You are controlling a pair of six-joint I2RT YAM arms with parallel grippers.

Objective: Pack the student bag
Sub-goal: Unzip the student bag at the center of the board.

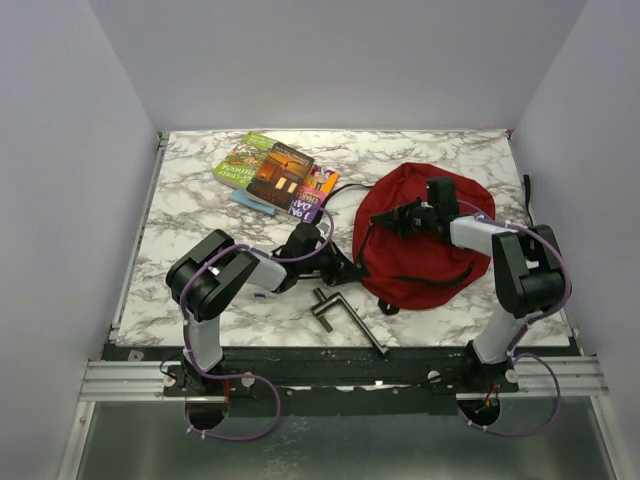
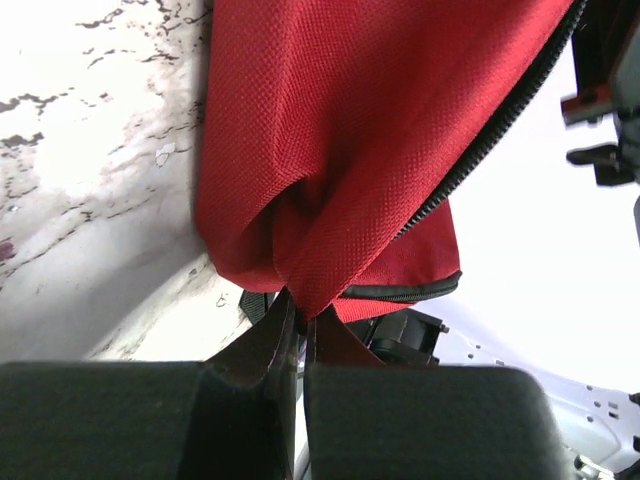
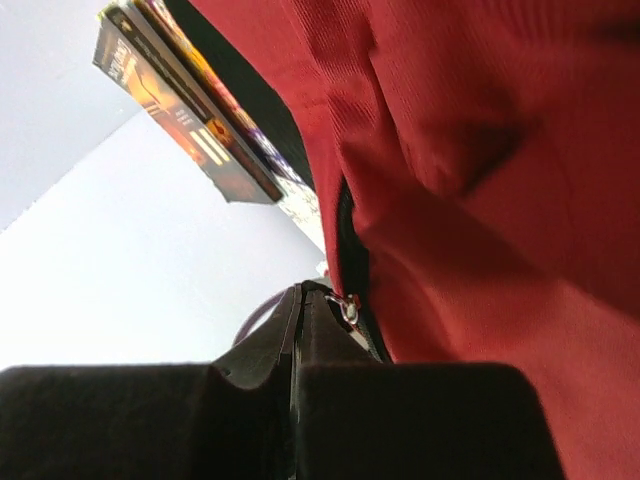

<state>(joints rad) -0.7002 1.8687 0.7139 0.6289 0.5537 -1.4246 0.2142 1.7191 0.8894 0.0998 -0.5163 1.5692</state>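
Student bag (image 1: 425, 250) lies right of centre on marble table (image 1: 180, 220); left gripper (image 2: 298, 322) at its left edge, jaws closed on a fold of red fabric; right gripper (image 3: 302, 300) over its top, jaws pinched at zipper pull (image 3: 348, 310); bag interior hidden; both wrist views crop the bag.

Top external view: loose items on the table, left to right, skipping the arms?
stack of books → metal T-handle bar → student bag
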